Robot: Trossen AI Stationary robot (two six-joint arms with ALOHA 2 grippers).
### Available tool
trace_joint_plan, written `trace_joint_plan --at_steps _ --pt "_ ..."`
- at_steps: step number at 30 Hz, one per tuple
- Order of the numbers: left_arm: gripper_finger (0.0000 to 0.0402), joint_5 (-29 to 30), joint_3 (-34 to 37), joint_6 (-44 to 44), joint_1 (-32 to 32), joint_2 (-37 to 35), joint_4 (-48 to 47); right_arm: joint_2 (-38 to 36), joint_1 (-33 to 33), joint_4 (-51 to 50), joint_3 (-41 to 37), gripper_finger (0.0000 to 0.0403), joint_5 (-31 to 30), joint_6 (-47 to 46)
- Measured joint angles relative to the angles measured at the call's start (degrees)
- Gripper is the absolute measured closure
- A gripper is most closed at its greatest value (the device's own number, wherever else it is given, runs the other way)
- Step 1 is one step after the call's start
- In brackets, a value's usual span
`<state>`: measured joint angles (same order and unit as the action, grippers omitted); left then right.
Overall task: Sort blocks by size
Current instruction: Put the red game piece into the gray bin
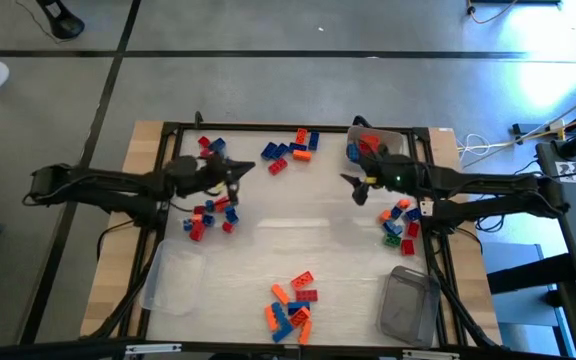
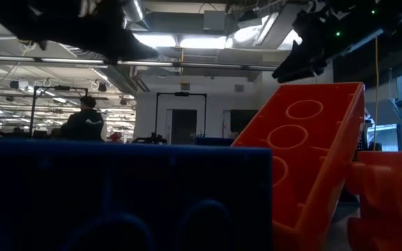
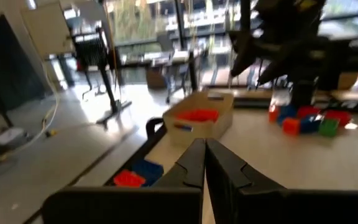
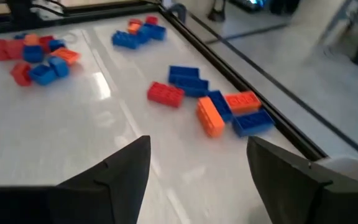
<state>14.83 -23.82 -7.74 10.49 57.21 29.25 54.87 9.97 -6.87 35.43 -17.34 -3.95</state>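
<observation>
The blocks lie in scattered heaps across the table: judged light, rigid, slick plastic, best pinched across flat sides. The right gripper hovers above them, spread wide, empty. The left gripper hangs closed, empty.

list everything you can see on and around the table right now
blocks: many, red, orange, blue, one green; loose clusters at far centre, far left, left of centre, right side and near centre of the table
tub with blocks: one, clear, far right corner, red and blue blocks inside
empty tubs: two, clear, one near left, one near right
table: one, pale top, black frame
person: one, dark top, far back in the room
left gripper: shut, empty, above the left clusters
right gripper: open, empty, right of centre
</observation>
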Motion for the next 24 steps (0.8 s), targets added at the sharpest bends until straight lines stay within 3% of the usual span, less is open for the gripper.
trace_joint_plan --at_steps 5,15,24 --pt "0.0402 0.0 -5.4 1.3 1.2 7.4 -2.8 0.0 -1.5 7.6 -2.4 0.0138 0.0 5.4" --pt "0.0402 0.0 -23.6 4.7 5.7 21.6 -23.1 -5.1 -1.4 13.8 -2.4 0.0139 1.2 13.3" --pt "0.0392 0.0 -27.4 4.7 9.8 29.7 -25.7 -11.4 -1.3 16.9 -2.4 0.0139 2.3 17.4"
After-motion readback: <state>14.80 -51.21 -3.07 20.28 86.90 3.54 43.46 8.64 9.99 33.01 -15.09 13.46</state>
